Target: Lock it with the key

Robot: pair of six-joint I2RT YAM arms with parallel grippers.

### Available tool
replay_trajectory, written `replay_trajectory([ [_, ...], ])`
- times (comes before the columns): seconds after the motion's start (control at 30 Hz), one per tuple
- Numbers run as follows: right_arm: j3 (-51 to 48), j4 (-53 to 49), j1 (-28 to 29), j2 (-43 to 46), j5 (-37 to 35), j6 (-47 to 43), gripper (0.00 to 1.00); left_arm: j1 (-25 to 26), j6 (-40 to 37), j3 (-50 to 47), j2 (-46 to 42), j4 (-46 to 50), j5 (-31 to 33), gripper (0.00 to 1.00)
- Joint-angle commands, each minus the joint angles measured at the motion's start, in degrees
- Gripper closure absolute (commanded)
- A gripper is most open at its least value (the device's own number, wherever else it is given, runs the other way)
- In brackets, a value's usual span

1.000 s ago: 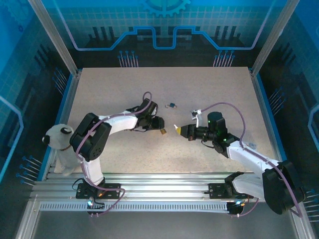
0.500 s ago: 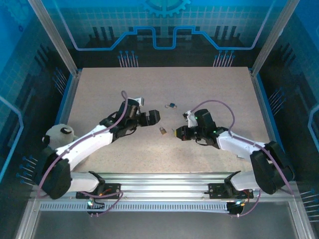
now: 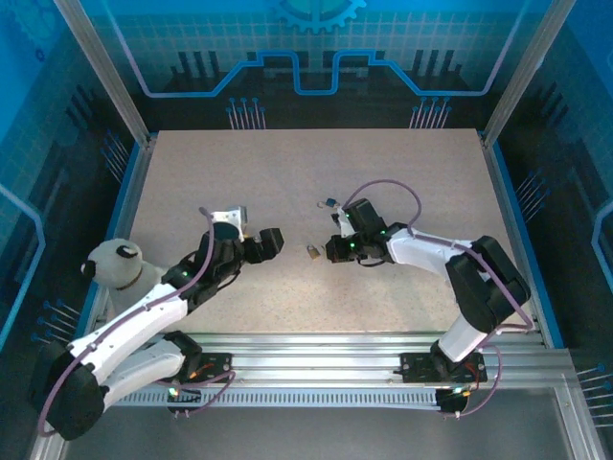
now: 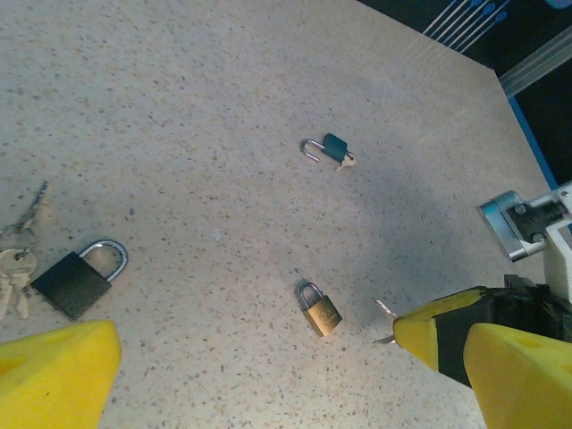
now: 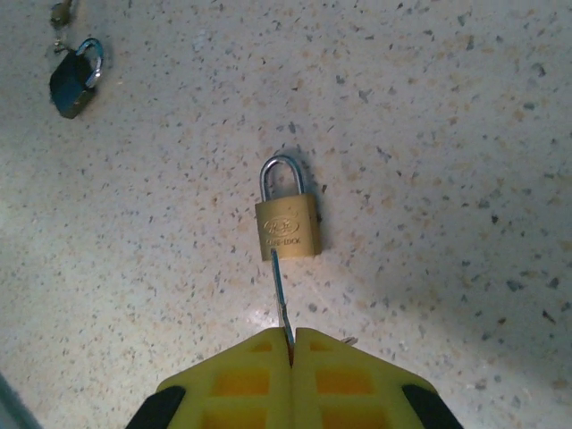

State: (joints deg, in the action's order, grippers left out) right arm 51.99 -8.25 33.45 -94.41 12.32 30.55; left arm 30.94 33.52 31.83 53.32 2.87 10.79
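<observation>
The right gripper (image 5: 290,338) is pinched tight on the key (image 5: 279,295). It aims the key at the bottom of the lock (image 5: 289,225), likely to slide it in. The left gripper (image 3: 271,240) is wide open and holds nothing. The small gold lock lies flat near the middle of the table (image 3: 192,172), and its silver loop (image 5: 281,163) points away from the key.

The left arm (image 3: 144,309) and the right arm (image 3: 426,249) are built of white shells joined by black joints, a purple cable (image 3: 393,185) is looped along each, and the left pincer (image 3: 274,241) and the right pincer (image 3: 330,251) are tipped with yellow, grid-moulded pads (image 5: 241,380).
</observation>
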Motion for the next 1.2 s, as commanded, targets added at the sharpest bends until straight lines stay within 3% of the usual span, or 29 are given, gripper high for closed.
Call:
replay_trajectory([
  [0.0,3.17,-4.45,0.61,-2.68,-2.78,-1.53,1.00,0.43,-0.21,-1.64,-2.76,-2.83,3.78,0.01],
  [0.4,10.14,-8.25,1.61,-9.79,-4.45,-1.88,1.00,0.43,1.29,-2.04,-4.25,-1.57,3.23,0.01],
  [0.87,11.85,-9.63,1.59,-12.23,-4.58,-2.38,1.00,0.44,1.38,-2.22,-3.99,-1.91,3.10,0.01],
  [1.17,12.39,-9.82,1.62,-12.44,-4.16,-2.58,0.91,0.53,1.31,-2.22,-3.47,-2.16,3.10,0.01],
])
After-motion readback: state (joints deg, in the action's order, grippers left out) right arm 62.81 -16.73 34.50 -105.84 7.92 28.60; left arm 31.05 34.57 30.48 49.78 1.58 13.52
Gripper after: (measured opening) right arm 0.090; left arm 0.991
